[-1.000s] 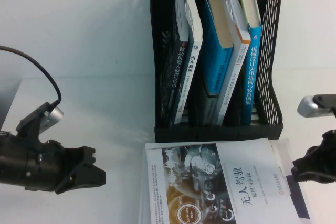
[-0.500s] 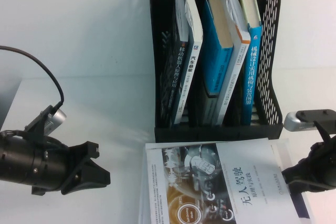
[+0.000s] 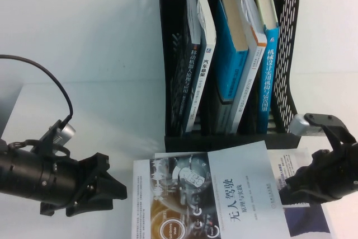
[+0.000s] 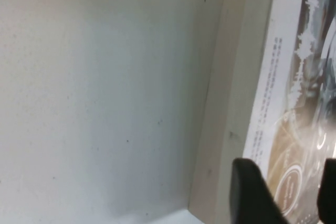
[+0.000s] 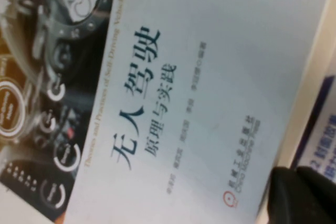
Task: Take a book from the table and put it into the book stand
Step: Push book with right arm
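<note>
Blue-spined books point(image 3: 263, 71) (upright, slotted)

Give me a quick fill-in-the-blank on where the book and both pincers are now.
1. The book lies flat with its cover facing ___.
2. The left pincer, open, is by the book's ___ edge.
3. The right pincer is at the book's ___ edge.
4. The stand already holds several upright ___.

Missing words: up; left; right; books.

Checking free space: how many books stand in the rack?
5. Left slot: dark-spined book, white-spined book. Middle: blue book, orange-edged book. Right: blue-spined book. Others may be hidden. Left end effector, right end effector flank the flat book.
</note>
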Motion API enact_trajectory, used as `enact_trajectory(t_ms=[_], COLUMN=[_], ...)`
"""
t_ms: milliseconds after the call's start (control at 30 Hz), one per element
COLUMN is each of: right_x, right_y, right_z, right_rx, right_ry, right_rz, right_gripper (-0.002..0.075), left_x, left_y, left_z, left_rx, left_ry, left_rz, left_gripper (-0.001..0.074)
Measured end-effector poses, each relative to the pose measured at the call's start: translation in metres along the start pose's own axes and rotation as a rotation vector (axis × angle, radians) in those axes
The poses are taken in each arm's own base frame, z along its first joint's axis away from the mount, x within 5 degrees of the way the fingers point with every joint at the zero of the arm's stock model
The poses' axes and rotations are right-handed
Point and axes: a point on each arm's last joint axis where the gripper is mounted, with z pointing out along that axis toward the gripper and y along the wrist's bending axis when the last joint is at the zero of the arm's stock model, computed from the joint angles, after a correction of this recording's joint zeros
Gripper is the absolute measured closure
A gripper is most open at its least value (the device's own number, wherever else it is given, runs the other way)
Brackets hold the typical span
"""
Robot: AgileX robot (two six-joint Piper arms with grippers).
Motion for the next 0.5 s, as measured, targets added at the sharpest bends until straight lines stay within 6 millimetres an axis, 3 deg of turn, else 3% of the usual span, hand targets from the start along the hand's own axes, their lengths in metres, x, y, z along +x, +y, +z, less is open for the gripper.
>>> enact_trajectory(t_ms=[233, 500], right_x=[0.002, 0.005], right_y=[0.005, -0.002], right_z=[0.000, 0.000], right_rx=[-0.060, 0.027], right_ry=[0.018, 0.059], right_rz=[-0.032, 0.005], right_gripper=[0.0729, 0.0729], left_x=[0.000, -0.002], left_y=[0.006, 0.020], left_z=[0.006, 0.021], left_rx=[-0.011, -0.046], left_ry=[0.040, 0.101], left_rz=[-0.013, -0.053], left_gripper=[0.0381, 0.0241])
